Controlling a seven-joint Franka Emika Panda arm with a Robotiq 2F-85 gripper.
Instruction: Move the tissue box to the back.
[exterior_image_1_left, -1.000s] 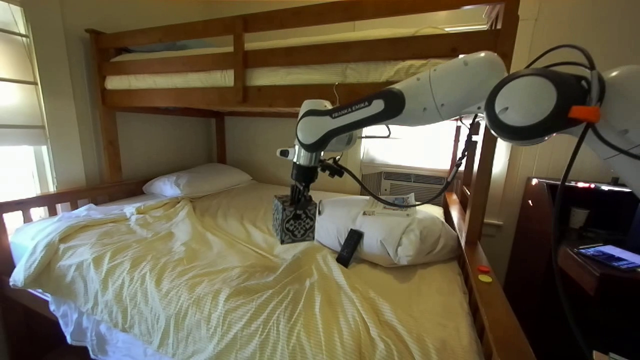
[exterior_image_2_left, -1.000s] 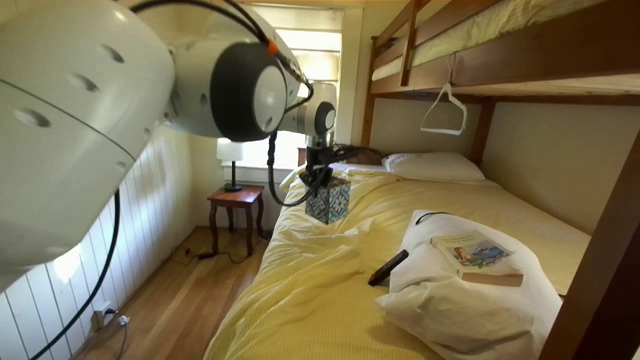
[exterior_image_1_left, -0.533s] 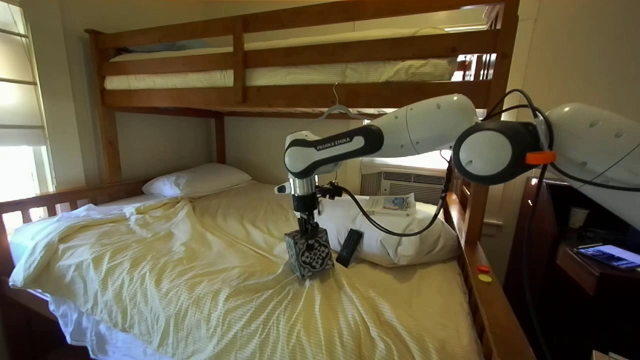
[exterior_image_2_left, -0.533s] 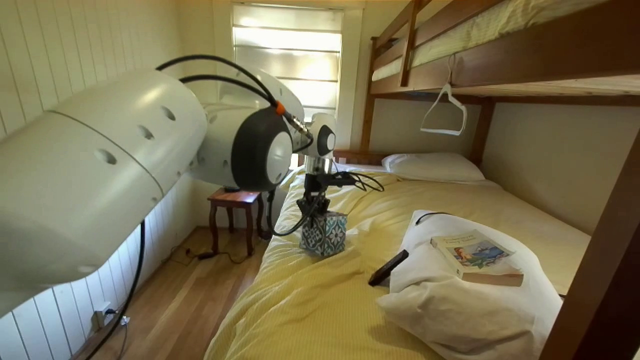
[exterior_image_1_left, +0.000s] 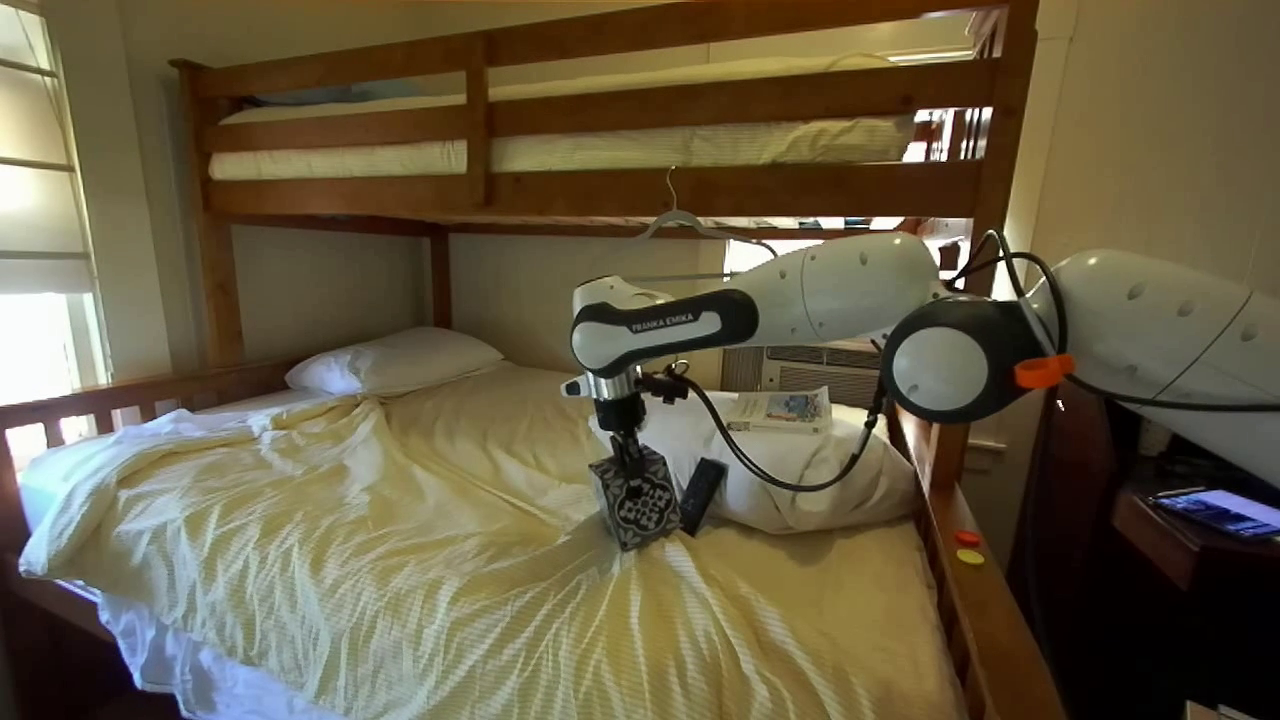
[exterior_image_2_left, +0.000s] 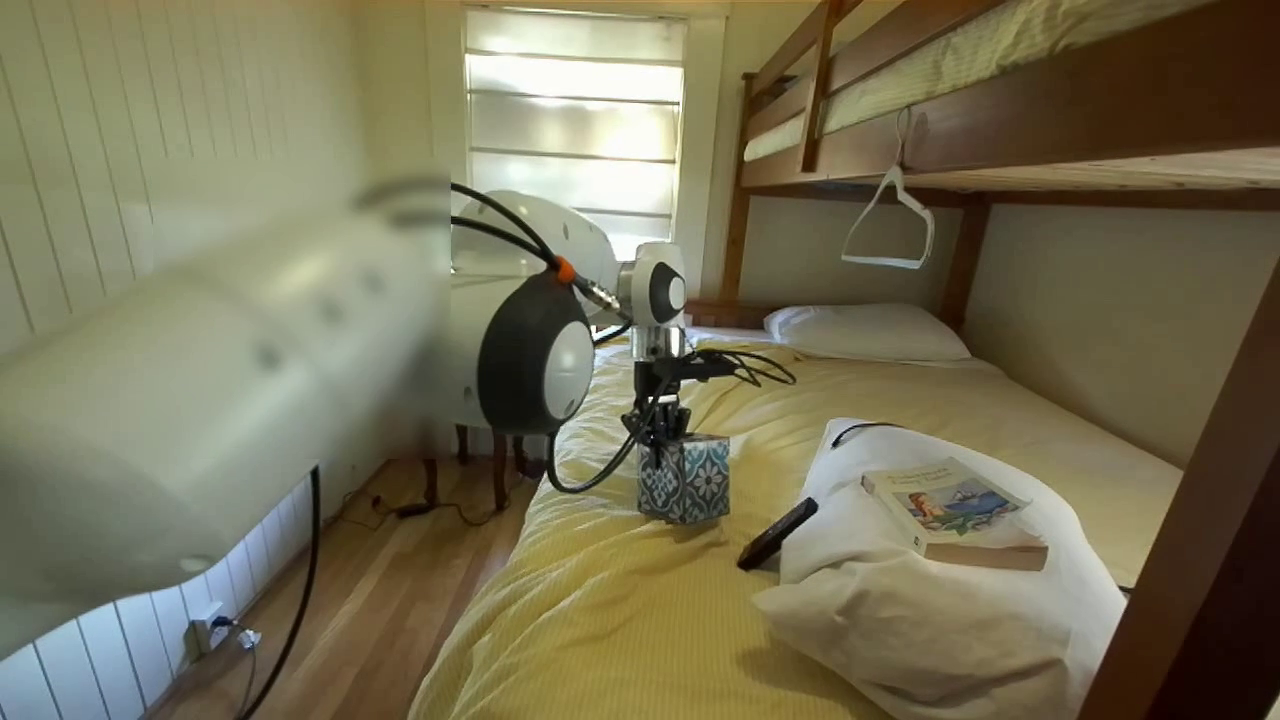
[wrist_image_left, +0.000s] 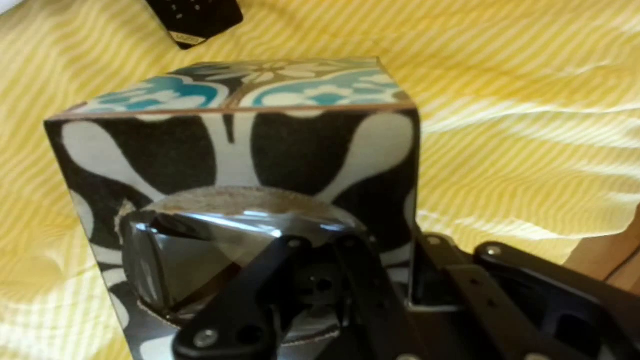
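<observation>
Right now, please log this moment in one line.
black gripper: shut on patterned cubic tissue box; box: tilted; contact with yellow striped bedding: unclear

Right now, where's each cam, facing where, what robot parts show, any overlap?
In an exterior view: beside the bed, facing across it; arm from right.
In an exterior view: near the bed's end, facing along it toward the window; arm from left.
Wrist view: on the arm, facing down at the tissue box; gripper at bottom.
Both exterior views share tissue box, gripper, remote, book.
</observation>
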